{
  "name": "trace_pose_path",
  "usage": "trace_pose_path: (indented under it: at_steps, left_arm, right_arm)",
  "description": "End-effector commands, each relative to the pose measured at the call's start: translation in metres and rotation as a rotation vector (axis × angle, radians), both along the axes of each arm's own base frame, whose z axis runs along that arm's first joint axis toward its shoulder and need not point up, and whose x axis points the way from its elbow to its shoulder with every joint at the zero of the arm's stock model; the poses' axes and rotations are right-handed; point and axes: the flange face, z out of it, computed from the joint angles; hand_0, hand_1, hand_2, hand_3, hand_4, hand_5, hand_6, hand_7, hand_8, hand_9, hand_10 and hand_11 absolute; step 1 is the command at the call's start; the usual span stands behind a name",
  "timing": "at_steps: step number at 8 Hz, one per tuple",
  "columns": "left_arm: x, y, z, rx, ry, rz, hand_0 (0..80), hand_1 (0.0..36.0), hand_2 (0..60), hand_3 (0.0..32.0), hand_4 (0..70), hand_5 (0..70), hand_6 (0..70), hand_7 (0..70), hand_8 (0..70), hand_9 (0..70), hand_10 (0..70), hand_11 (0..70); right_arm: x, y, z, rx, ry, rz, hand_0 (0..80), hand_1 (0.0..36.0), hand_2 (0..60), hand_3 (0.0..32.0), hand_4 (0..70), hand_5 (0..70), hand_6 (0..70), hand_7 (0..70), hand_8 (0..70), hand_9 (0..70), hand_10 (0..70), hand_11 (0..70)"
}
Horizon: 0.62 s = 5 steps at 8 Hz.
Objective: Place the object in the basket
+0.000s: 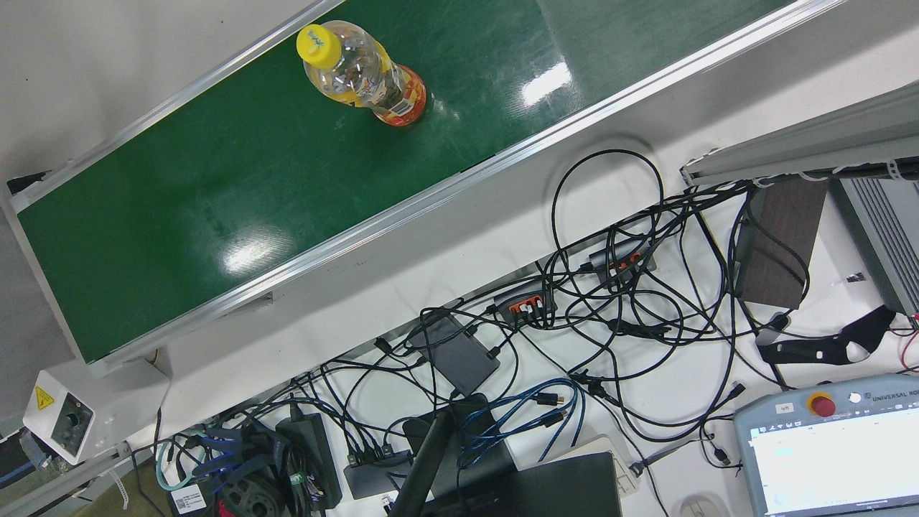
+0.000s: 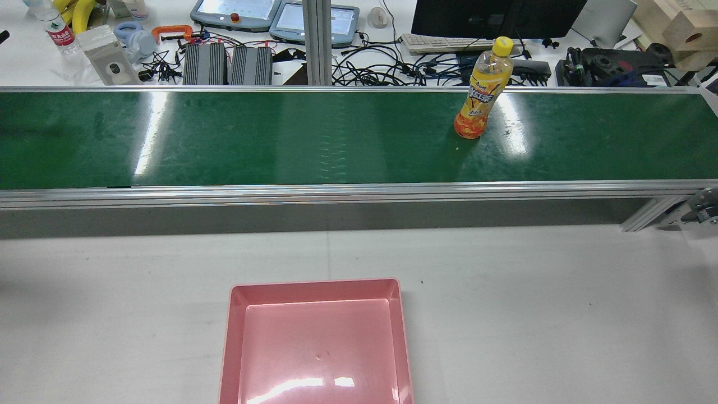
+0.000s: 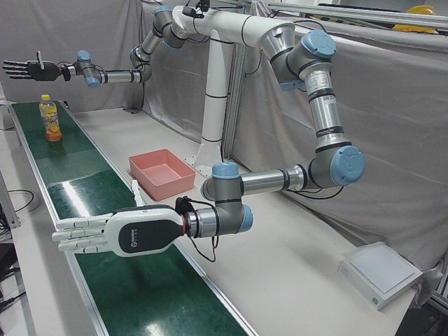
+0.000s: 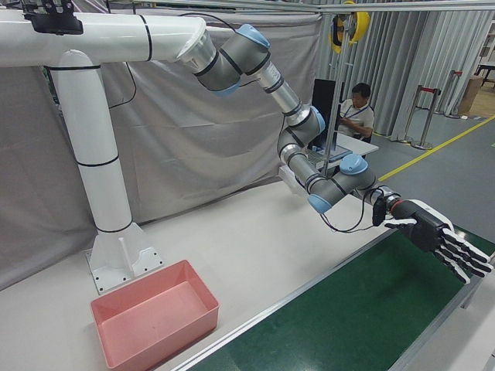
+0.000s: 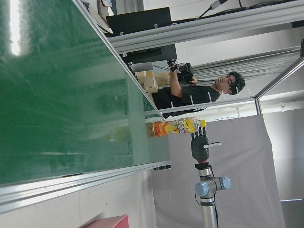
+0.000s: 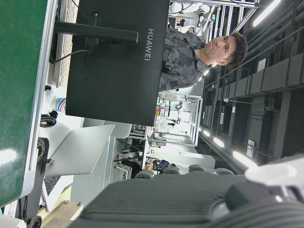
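1. Behind the far rail of the conveyor belt, a cluttered desk is seen with tangled cables, teach pendants and a dark monitor; a person is seated beyond it.
2. On the belt, nothing is seen standing around the bottle; the green surface is bare on both sides of it.
3. The belt is bounded by aluminium rails; between the near rail and the pink basket a stretch of white table lies open.
4. The basket is found on the table near the arms' white pedestal, with nothing in it.
5. The bottle is stood upright on the belt, toward its far rail, on the robot's right half in the rear view.
6. The left hand is held flat with fingers spread, holding nothing, above the belt and well apart from the bottle.
7. The right hand is likewise spread and empty, held above the belt; in the left-front view it hangs near the bottle, higher than its cap.
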Motion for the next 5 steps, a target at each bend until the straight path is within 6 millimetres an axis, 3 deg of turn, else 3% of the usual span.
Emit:
trace_pose_path:
  at_steps: [1,5]
  left_arm:
    - [0.0007,0.0001,-0.0007,0.001,0.000,0.001,47.7,13.0,0.7,0.0,0.5,5.0,0.0,0.0,0.0,0.0,5.9,10.4]
    - [0.0004,0.0007,0.0002,0.000,-0.001,-0.001,47.4,12.7,0.6,0.0,0.5,4.7,0.0,0.0,0.0,0.0,5.9,10.3]
  right_arm:
    - [0.0000,-0.0004,-0.0005,0.001,0.000,0.000,0.0,0.0,0.0,0.0,0.0,0.0,0.0,0.0,0.0,0.0,0.0,0.0]
    - [0.0008,-0.0002,-0.0005,0.001,0.000,0.002,0.0,0.0,0.0,0.0,0.0,0.0,0.0,0.0,0.0,0.0,0.0,0.0]
